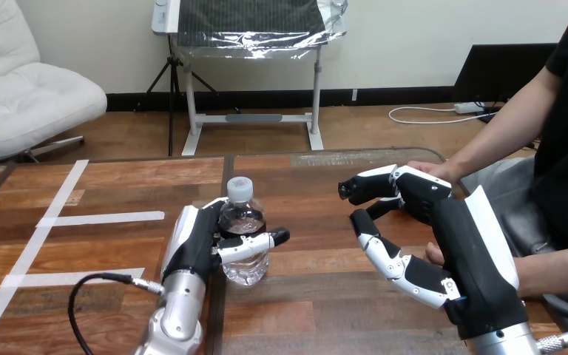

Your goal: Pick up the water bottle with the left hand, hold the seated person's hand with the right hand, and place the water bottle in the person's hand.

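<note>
Clear plastic water bottle (241, 216) stood upright on the wooden bench (325, 296), the left hand (192, 248) curled round it. Right hand (447, 222) hung spread wide, just beside the person's hand (438, 171).

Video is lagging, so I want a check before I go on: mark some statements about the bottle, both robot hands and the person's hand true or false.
1. The left hand has its thumb and fingers round the water bottle. True.
2. The bottle lies on its side. False: it stands upright, with its white cap on top.
3. The right hand is open and holds nothing. True.
4. The bottle is already in the person's hand. False: that hand is at the view's right, just behind the right hand and well apart from the bottle.
</note>
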You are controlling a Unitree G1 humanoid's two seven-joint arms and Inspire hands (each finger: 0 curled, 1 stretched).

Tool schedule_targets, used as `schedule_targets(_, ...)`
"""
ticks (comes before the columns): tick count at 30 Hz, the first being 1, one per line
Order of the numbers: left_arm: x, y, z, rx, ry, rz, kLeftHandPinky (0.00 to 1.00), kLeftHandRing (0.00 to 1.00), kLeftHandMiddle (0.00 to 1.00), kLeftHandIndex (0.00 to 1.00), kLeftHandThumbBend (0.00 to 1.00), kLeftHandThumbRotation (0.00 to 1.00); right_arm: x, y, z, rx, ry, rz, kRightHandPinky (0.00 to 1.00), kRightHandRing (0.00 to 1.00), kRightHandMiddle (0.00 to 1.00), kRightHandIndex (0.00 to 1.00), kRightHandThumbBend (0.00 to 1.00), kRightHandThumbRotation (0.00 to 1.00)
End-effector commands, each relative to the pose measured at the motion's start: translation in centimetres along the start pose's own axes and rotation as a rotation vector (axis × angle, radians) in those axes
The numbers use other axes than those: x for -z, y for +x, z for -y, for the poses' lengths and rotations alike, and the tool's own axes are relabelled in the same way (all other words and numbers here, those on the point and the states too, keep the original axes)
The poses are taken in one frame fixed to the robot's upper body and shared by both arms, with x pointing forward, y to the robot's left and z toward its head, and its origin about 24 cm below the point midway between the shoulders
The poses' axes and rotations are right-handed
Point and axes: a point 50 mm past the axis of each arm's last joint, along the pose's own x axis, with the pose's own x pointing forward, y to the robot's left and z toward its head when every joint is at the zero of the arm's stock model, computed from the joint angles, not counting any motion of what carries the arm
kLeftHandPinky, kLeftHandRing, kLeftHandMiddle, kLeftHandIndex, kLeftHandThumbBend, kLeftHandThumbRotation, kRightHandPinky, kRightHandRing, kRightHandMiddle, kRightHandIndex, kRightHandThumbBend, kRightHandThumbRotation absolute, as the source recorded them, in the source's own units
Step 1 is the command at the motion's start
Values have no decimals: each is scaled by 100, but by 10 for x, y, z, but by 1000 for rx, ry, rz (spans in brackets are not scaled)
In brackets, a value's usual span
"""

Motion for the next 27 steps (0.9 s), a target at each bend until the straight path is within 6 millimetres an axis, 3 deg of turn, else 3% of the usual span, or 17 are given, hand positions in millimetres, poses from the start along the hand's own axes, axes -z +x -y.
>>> schedule_targets(1,-26,13,-8,-70,-26,98,51,55,57,57,76,3,-8,14,7,11,-20,73,54,64,65,59,33,0)
schedule_targets(13,-24,15,-8,-108,-13,107,44,45,47,49,70,0,-8,14,7,9,-30,70,54,64,65,58,33,0)
schedule_targets(27,-22,14,-8,-112,-13,118,45,45,47,49,69,0,-8,13,8,15,-33,72,54,64,65,58,34,0)
